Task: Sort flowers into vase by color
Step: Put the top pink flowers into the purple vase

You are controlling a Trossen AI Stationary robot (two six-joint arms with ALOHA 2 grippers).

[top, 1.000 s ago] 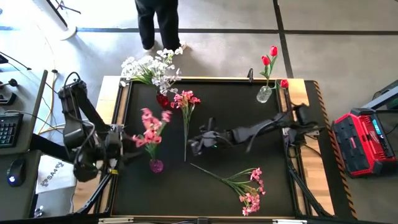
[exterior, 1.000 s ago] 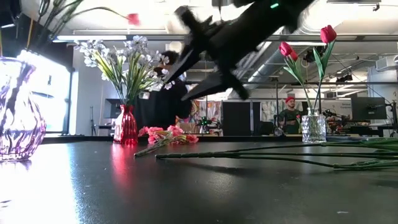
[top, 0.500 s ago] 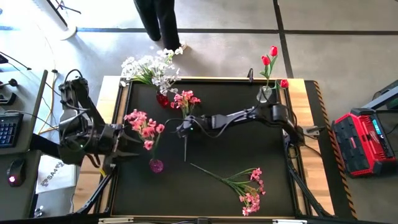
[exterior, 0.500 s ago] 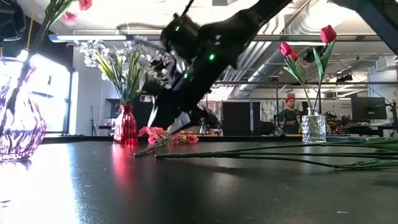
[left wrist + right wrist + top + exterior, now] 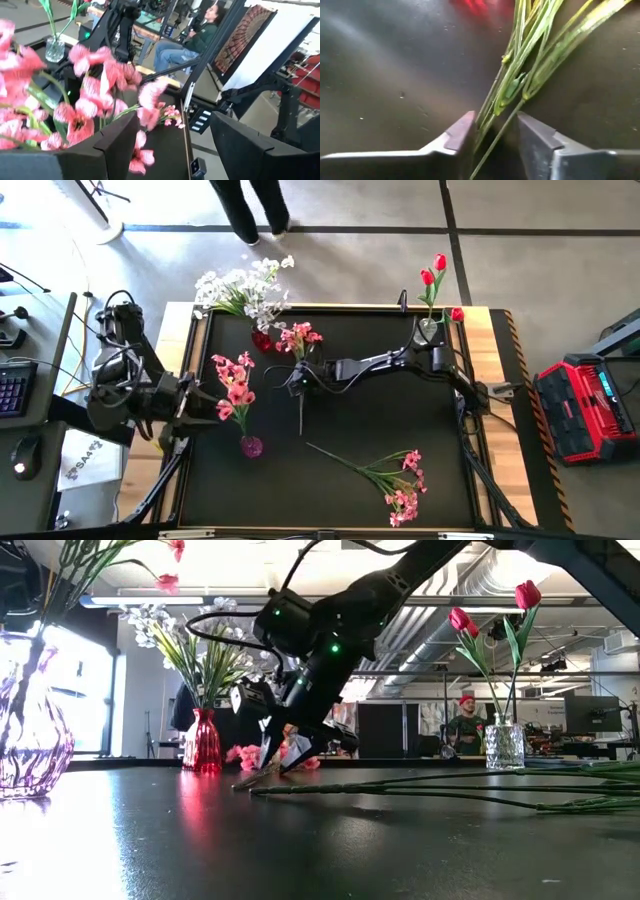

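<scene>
Your right gripper (image 5: 296,377) is down on the mat with its fingers parted around the stems of a lying pink spray (image 5: 299,340), low on the stalks so the blossoms stay clear; it has not closed yet. That spray lies just beside the red vase (image 5: 261,340) of white flowers (image 5: 240,287). Your left gripper (image 5: 205,405) sits by the pink spray (image 5: 235,380) in the purple vase (image 5: 251,446); you cannot tell its grip. 1 more pink spray (image 5: 398,477) lies near the front, and the tulips (image 5: 436,272) stand in the clear vase (image 5: 425,331).
</scene>
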